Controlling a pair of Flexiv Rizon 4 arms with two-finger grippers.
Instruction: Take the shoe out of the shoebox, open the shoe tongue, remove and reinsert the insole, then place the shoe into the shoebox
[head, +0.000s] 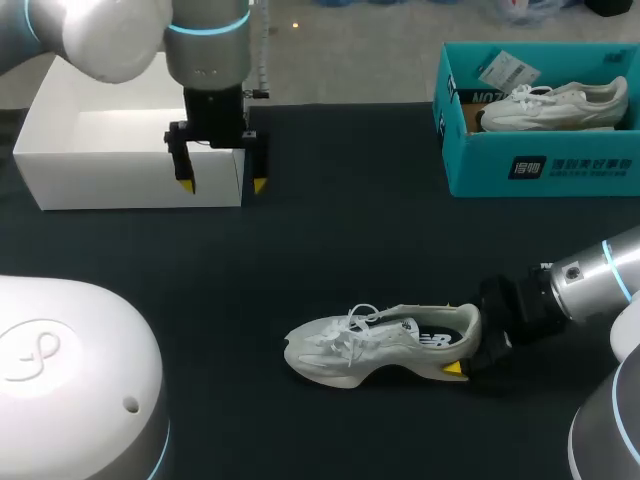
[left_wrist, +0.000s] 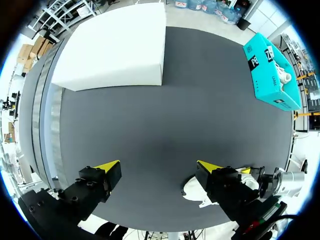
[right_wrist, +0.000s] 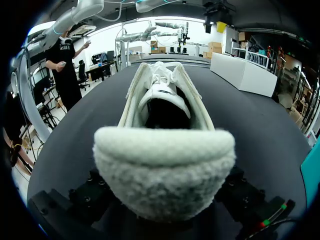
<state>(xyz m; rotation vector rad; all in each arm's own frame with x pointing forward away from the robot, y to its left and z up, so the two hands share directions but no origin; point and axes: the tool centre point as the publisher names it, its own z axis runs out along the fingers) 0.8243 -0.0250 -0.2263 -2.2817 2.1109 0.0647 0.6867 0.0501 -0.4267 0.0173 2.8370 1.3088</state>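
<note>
Near edge of the table (head: 350, 230), right of middle: the shoe (head: 385, 345) is lying out of its box, sole down. Its long axis is running roughly parallel to that edge, with the toe pointing toward the left side and the heel toward the right. The right gripper (head: 468, 348) is coming in from the right side in line with that axis. It is pinching the heel, with one yellow tip showing against the heel's near side and the other hidden behind it. In the right wrist view the fleecy collar is sitting between the fingers and the tongue and laces are lying straight ahead. Judgement: heel anchored, tongue step pending, so the free arm is needed at the laces. Farther back, the left gripper (head: 222, 185) is hanging with fingers spread and holding nothing, just beside the white box (head: 130, 180) at the far left. From it the shoe is lying well apart, toward the near edge and to the right. Far right corner: the teal shoebox (head: 540, 165) is holding a second shoe (head: 555, 105).
</note>
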